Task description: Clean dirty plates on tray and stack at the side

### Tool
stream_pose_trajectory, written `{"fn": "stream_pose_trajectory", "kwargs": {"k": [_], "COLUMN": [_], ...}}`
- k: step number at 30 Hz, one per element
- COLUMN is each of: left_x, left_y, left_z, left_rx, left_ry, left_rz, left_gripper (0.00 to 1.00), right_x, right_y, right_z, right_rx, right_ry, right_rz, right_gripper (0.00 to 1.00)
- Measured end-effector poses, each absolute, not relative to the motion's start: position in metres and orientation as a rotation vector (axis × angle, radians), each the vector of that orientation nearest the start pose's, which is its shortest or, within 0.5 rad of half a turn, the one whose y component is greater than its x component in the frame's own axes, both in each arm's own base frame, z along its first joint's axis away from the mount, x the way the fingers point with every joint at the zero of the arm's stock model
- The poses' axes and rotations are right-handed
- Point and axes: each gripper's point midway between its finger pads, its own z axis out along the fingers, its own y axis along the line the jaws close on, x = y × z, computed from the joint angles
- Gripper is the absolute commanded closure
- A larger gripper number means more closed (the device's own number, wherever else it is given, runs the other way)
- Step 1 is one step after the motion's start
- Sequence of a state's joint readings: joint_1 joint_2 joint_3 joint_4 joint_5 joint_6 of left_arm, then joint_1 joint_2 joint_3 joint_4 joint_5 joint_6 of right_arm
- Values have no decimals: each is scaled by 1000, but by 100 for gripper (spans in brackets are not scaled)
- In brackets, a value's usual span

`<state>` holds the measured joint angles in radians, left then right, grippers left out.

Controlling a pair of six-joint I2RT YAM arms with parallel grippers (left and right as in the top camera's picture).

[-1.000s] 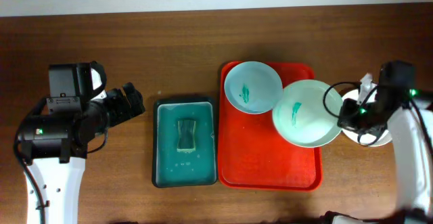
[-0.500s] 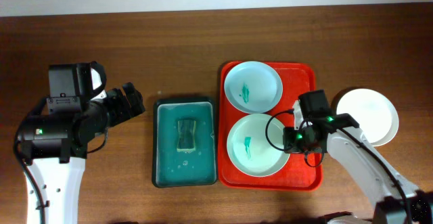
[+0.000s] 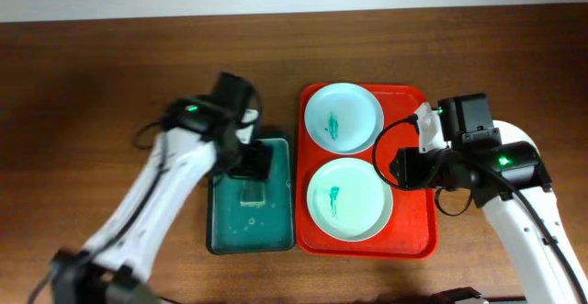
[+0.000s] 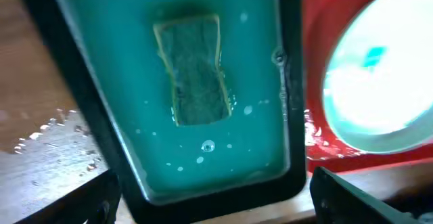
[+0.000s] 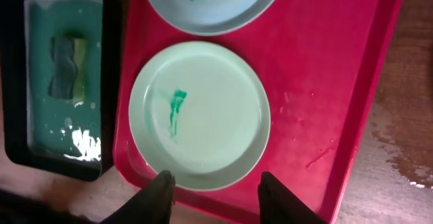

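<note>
Left pincer [image 4: 218, 198] agape, empty, over sponge tray [image 4: 289, 109]; right pincer [image 5: 218, 194] likewise at plate [image 5: 203, 112] rim.

Counting from the overhead view. Tallying three plates showing: one pale blue plate [image 3: 343, 118], one mint plate [image 3: 349, 198] and one white plate. Noting two teal smears, one per plate on the red tray: upper smear [image 3: 333, 123], lower smear [image 3: 335, 197]. Logging one red tray [image 3: 413, 223], one dark teal tray [image 3: 250, 247], one sponge [image 3: 250, 192]. Recording two arms, left arm [image 3: 152, 203] and right arm [image 3: 528, 203], each carrying one hand: left hand [image 3: 253, 162], right hand [image 5: 215, 178]. Counting two fingers [image 5: 162, 190] per hand in the wrist views. Entering one bench [image 3: 110, 56].
</note>
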<state>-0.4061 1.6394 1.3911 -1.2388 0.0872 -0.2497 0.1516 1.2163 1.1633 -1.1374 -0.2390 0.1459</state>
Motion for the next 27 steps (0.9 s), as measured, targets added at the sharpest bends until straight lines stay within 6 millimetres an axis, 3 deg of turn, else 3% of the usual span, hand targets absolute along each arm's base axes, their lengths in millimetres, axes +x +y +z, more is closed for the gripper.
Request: {"fn": "stream_pose_trajectory", "kwargs": {"k": [1,3,5,6,7,9,10,11,12,13,14,15,16,17,19,21,22,23,24,25,27], "left_x": [279,278,272,268,267,269,269,268,267,266,269,282,293,311,330,327,326,323,314,309,311], "left_y": [-139,-142,-143,-141,-141,-138,-135,-135,-136,-139,-142,-142,-139,-132,-131,-126,-125,-123,-119,-118,-126], "left_z": [119,66,31,14,5,-2,-1,-1,0,3,8,18,23,23,15,2,2,2,3,6,32], "left_rx": [238,179,131,95,78,33,25,21,13,17,26,36,42,55,55,63,62,64,67,70,71], "left_ry": [3112,3269,3381,3424,3432,3412,3412,3414,3420,3429,3416,3350,3295,3209,3107,3082,3084,3093,3128,3153,3160], "left_rz": [-135,-33,14,42,51,70,77,80,66,54,36,28,64,144,161,175,181,192,221,227,158], "left_gripper": [34,53,60,72,100,100,80,46,27,18,18,23,35,61,100,100,98,81,26,12,13], "right_x": [255,253,252,251,249,249,249,249,248,248,248,248,248,248,248,248,248,248,248,248,246], "right_y": [80,80,81,81,80,80,80,80,80,80,80,80,80,80,80,80,80,80,80,80,80], "right_z": [184,183,183,182,182,182,182,182,182,181,181,181,181,181,181,181,181,181,181,181,181], "right_rx": [-71,-71,-70,-71,-70,-69,-70,-69,-69,-70,-69,-69,-69,-70,-69,-69,-69,-69,-69,-69,-67], "right_ry": [2781,2789,2792,2797,2803,2806,2806,2806,2807,2809,2809,2809,2809,2809,2809,2810,2809,2809,2810,2810,2819], "right_rz": [408,413,417,416,416,416,416,416,416,416,416,415,416,416,416,416,416,416,416,416,415], "right_gripper": [57,57,57,57,57,57,57,57,57,57,57,57,57,57,57,57,58,58,58,58,58]}}
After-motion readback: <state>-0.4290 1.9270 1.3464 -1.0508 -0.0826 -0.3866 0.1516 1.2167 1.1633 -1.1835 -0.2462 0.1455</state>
